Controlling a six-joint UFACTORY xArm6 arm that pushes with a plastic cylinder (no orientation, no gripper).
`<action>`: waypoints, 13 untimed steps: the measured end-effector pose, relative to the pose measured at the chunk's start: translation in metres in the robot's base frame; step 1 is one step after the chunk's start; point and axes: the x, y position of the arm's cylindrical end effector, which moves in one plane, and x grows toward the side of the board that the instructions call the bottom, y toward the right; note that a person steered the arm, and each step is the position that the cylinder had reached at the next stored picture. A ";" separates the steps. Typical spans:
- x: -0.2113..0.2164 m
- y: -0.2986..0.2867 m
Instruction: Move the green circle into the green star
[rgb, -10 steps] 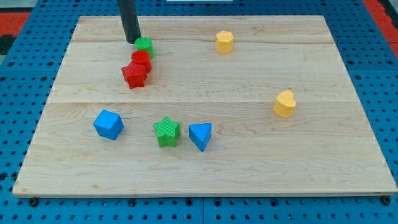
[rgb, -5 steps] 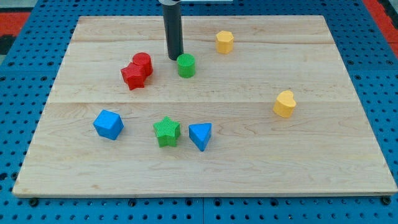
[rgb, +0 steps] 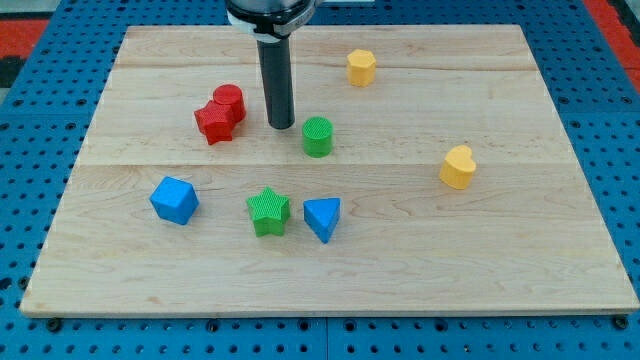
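Note:
The green circle (rgb: 317, 136), a small cylinder, stands near the board's middle. The green star (rgb: 268, 211) lies below and to its left, clearly apart from it. My tip (rgb: 281, 125) rests on the board just left of the green circle, slightly above it, with a small gap between them. The rod rises from the tip toward the view's top.
A red cylinder (rgb: 229, 101) and a red star (rgb: 214, 121) touch each other left of my tip. A blue cube (rgb: 174, 199) and a blue triangle (rgb: 322, 217) flank the green star. A yellow hexagon (rgb: 361, 67) and a yellow heart (rgb: 458, 167) lie at the right.
The green circle has been pushed from beside the red blocks to the right and downward toward the board's middle. My tip followed it down and right. The other blocks have not moved.

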 end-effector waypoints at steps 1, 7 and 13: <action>-0.009 0.020; 0.076 0.096; 0.044 -0.031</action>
